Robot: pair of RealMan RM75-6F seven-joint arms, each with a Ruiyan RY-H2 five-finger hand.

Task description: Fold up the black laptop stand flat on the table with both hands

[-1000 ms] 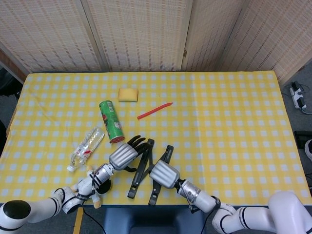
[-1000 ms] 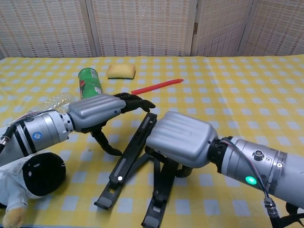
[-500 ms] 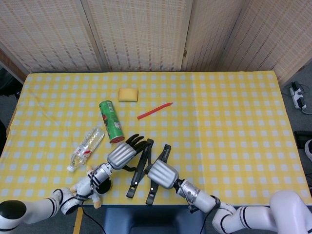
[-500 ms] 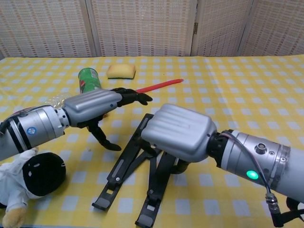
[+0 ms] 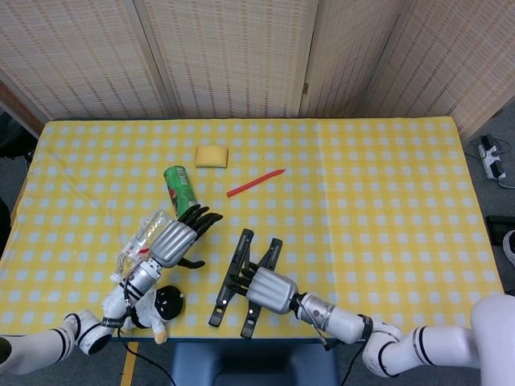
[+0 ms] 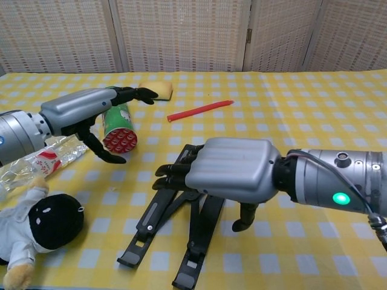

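Note:
The black laptop stand (image 5: 228, 290) lies near the table's front edge, its two bars (image 6: 150, 221) close together and nearly flat. My right hand (image 5: 270, 290) is over the stand's far part, fingers (image 6: 176, 174) stretched left across the bars and thumb pointing down beside them. From these views I cannot tell whether it touches the stand. My left hand (image 5: 180, 238) is raised well to the left of the stand, fingers apart and holding nothing. In the chest view this hand (image 6: 84, 109) hangs over the green can.
A green can (image 5: 179, 184) lies on its side left of the stand, red lid (image 6: 120, 139) facing me. A clear bottle (image 5: 142, 235) and a plush toy (image 6: 42, 226) lie at front left. A yellow sponge (image 5: 212, 155) and a red stick (image 5: 256, 182) sit further back.
My left hand has moved up and left, over the can and bottle. My right hand has opened its fingers leftward over the bars. The bars have drawn closer together.

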